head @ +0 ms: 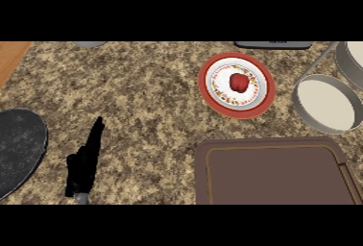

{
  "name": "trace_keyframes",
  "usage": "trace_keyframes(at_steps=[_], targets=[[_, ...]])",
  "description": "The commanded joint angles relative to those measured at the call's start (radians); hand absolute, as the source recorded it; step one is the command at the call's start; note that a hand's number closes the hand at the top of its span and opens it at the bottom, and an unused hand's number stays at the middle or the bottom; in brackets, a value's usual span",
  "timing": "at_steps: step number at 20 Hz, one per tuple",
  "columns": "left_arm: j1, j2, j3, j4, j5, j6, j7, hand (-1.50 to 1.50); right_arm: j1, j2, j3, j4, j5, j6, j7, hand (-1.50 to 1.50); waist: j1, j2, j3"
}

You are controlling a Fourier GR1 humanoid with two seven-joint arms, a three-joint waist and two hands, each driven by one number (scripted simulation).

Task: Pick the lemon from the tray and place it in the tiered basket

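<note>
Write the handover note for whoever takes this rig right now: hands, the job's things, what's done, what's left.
Left hand: open, fingers straight, resting edge-on over the counter at lower left, holding nothing.
Right hand: not in view.
Tray: brown, lower right; no lemon shows on it.
Lemon: not visible anywhere in the head view.
Tiered basket: at the right edge, its round tier shows nothing in it.
Also there: a red-rimmed plate with a red item on it, and a dark round slab at the left edge.
Done: nothing that shows. Left: find the lemon, pick it, place it in the basket.
</note>
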Motion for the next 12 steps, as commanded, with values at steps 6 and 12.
trace_keyframes(at_steps=[6,12], targets=[[0.006,-0.007,-0.003,-0.011,-0.021,0.013,0.101,0.00,-0.199,0.121,0.230,0.221,0.179,-0.095,-0.057,1.50,-0.002,0.005,-0.005],[-0.010,-0.026,0.021,0.114,-0.017,-0.009,-0.012,0.00,-0.317,0.195,0.267,0.430,0.267,-0.157,-0.126,1.50,-0.009,0.007,-0.005]])
